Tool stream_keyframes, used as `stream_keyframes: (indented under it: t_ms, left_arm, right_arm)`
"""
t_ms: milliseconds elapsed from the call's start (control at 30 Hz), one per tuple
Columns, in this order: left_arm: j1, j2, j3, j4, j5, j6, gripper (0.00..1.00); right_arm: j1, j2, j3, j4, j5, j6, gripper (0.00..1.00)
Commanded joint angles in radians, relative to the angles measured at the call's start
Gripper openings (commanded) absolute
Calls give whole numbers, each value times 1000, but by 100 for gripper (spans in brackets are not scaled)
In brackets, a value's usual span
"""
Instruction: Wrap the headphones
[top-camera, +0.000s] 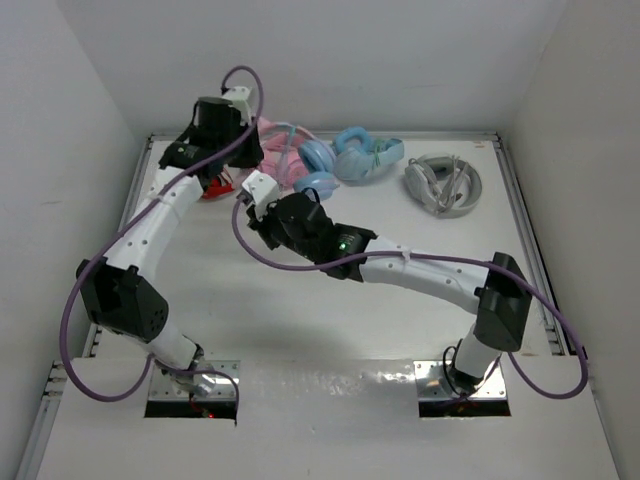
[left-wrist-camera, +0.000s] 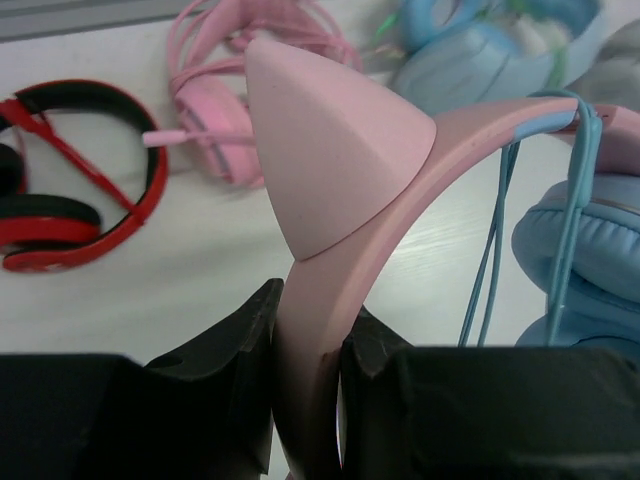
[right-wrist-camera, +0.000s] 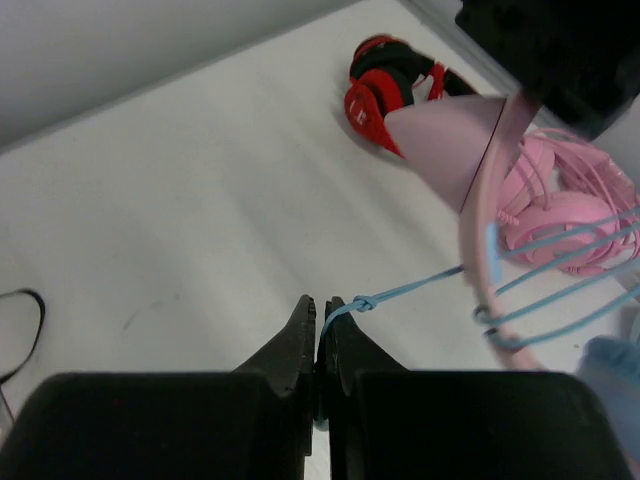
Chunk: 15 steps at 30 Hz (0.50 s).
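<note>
My left gripper (left-wrist-camera: 310, 345) clamps headphones (left-wrist-camera: 580, 245) by pink headband (left-wrist-camera: 460, 135): stiff, light, safe hold, I judge. My right gripper (right-wrist-camera: 318, 325) pinches thin cable (right-wrist-camera: 410, 288): limp, fragile; I'd pull gently.

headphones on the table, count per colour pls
Red-and-black headphones: 1
All-pink headphones: 1
Blue-and-pink headphones (blue cups, pink headband): 1
All light-blue headphones: 1
Grey-white headphones: 1
Total: 5
</note>
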Motion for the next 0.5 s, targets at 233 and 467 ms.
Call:
stream_keyframes:
  t_ms: [233,467]
  left_arm:
    - [-125,-110,-251,292,-310,448,0]
    - [-127,-128,-246,261,-231,440,0]
  right_arm:
    - [18,78,358,-624,209,-246,0]
    - [-57,6,223,-521,231,-280,0]
